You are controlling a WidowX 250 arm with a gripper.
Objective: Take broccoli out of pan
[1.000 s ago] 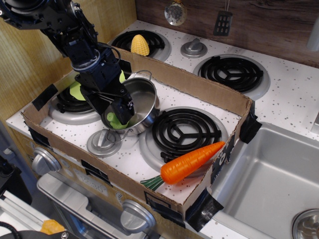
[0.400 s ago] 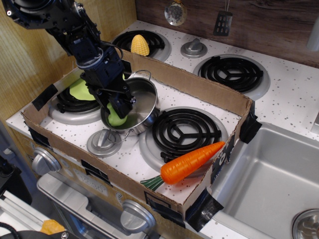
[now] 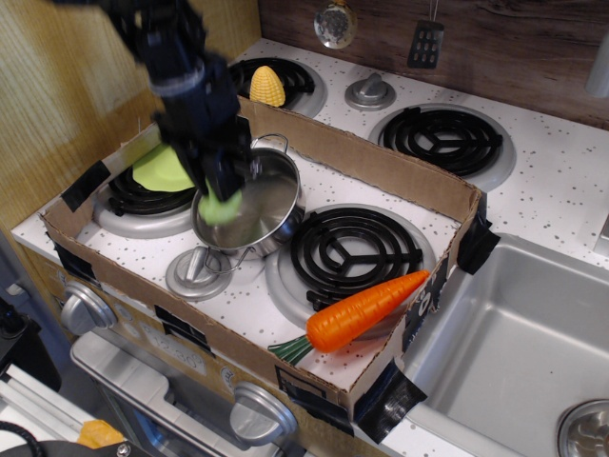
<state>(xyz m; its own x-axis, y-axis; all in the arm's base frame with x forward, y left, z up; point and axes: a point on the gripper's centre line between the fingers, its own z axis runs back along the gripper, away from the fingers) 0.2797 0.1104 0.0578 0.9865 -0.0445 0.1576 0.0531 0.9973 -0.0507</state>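
The pan [image 3: 262, 205] is a shiny steel pot with wire loop handles, standing in the cardboard box near its left end. My gripper [image 3: 226, 186] is blurred with motion over the pan's left rim. It is shut on the light-green broccoli [image 3: 220, 208], held at about rim height, with its lower part still inside the pan's outline.
A lime-green plate [image 3: 159, 169] lies on the left burner behind the arm. A grey stove knob sits in front of the pan. A carrot [image 3: 366, 309] lies at the box's front right. The cardboard box wall [image 3: 381, 169] surrounds them. Corn [image 3: 267, 86] sits on the back burner.
My gripper has risen out of the pan with the broccoli, moving up and slightly back. The broccoli went from the pan's bottom to about rim height. The pan stayed in place.
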